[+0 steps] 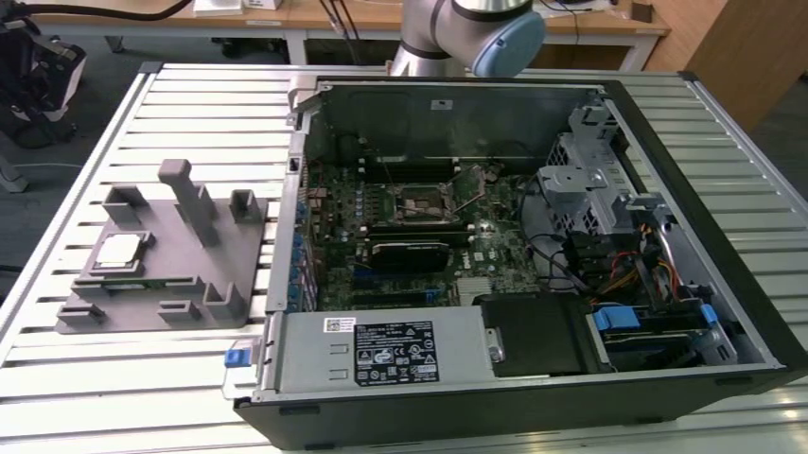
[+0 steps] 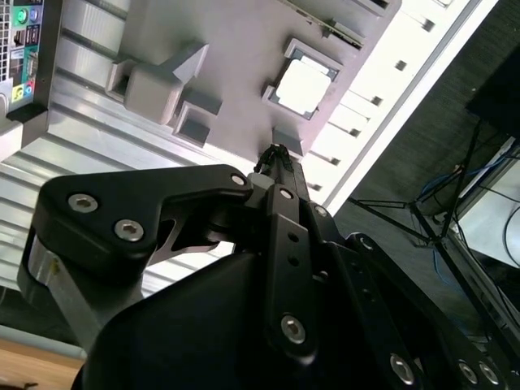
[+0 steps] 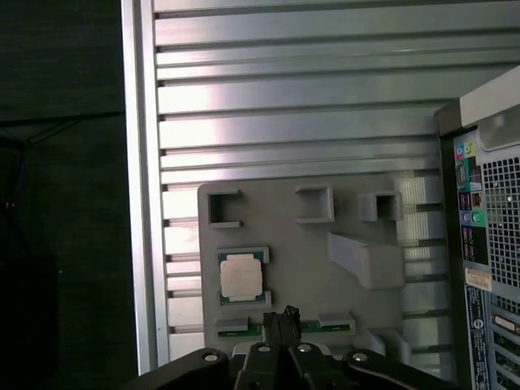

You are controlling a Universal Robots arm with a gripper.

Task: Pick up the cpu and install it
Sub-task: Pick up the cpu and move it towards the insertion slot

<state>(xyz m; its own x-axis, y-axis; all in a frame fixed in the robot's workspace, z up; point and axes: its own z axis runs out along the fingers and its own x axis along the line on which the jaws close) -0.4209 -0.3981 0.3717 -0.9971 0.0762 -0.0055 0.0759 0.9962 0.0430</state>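
On one grey fixture (image 1: 170,282) — one cpu (image 1: 117,250), seated; one tool (image 3: 284,314) nearby, tips together, holding nothing.

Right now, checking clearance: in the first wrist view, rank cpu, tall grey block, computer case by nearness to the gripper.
1. cpu, in a fixture pocket, nearest the gripper.
2. tall grey block, on the fixture.
3. computer case, alongside.

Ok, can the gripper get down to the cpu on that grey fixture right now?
Probably yes. The cpu lies uncovered in its pocket on the grey fixture, outside the computer case, and the gripper hangs above the fixture near it. The fixture's tall posts stand off to one side.
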